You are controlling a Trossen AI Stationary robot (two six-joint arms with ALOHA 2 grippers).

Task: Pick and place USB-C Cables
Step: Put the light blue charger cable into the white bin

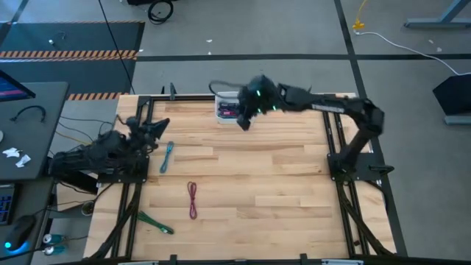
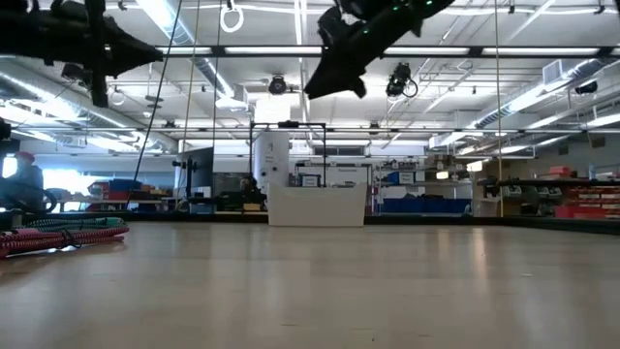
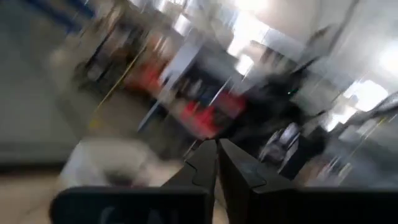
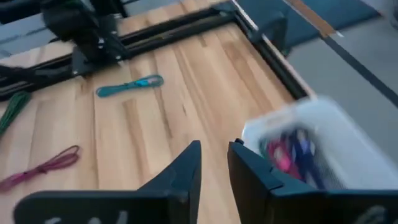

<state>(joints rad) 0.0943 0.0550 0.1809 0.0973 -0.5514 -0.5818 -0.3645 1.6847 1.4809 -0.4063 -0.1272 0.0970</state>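
Three cable bundles lie flat on the wooden table: a teal one (image 1: 167,157) (image 4: 130,86), a maroon one (image 1: 193,199) (image 4: 40,167) and a green one (image 1: 156,223) (image 4: 12,109). A white bin (image 1: 223,98) (image 4: 336,124) at the far edge holds more cables, pink and blue (image 4: 292,152). My right gripper (image 1: 243,122) (image 4: 216,152) hangs in the air just near of the bin, open by a narrow gap and empty. My left gripper (image 1: 162,125) (image 3: 217,152) is shut and empty, raised at the table's left side beyond the teal bundle.
Black frame rails (image 1: 335,140) run along the table's left and right sides and its far edge. Bare wood (image 1: 272,177) spreads over the middle and right of the table. In the low view both arms are high above the tabletop (image 2: 339,291).
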